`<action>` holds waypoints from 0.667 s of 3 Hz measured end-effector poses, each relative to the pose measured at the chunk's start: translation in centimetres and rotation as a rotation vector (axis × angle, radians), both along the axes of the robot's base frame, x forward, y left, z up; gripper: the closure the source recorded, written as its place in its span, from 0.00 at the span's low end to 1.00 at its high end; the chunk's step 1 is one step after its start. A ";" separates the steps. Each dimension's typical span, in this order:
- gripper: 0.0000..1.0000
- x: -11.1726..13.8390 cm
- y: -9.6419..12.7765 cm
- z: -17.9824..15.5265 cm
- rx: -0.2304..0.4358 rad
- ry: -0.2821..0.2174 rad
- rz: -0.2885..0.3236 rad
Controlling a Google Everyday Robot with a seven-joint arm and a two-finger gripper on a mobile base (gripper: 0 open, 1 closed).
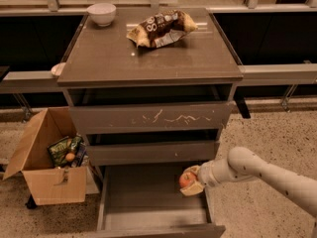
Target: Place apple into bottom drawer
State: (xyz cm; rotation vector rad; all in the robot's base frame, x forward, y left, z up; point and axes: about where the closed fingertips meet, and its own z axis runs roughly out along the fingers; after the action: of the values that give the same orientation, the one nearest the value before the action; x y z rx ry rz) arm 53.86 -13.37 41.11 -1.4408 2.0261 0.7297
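Note:
My gripper reaches in from the right on a pale arm and is shut on the apple, a round red-orange fruit. It holds the apple over the right side of the bottom drawer, which is pulled out and shows a smooth grey floor. The apple hangs above the floor, just below the front of the middle drawer.
The top drawer has white scratches on its front. On the cabinet top lie a snack bag and a white bowl. An open cardboard box with packets and a small orange ball stands on the floor at the left.

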 end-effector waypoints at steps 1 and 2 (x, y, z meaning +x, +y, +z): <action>1.00 0.6 0.2 -5.4 -0.017 0.009 0.077; 1.00 1.4 0.5 -12.8 -0.007 0.038 0.133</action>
State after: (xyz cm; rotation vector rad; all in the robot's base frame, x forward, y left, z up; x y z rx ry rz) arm 55.26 -12.91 28.27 -1.5893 1.9764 0.8115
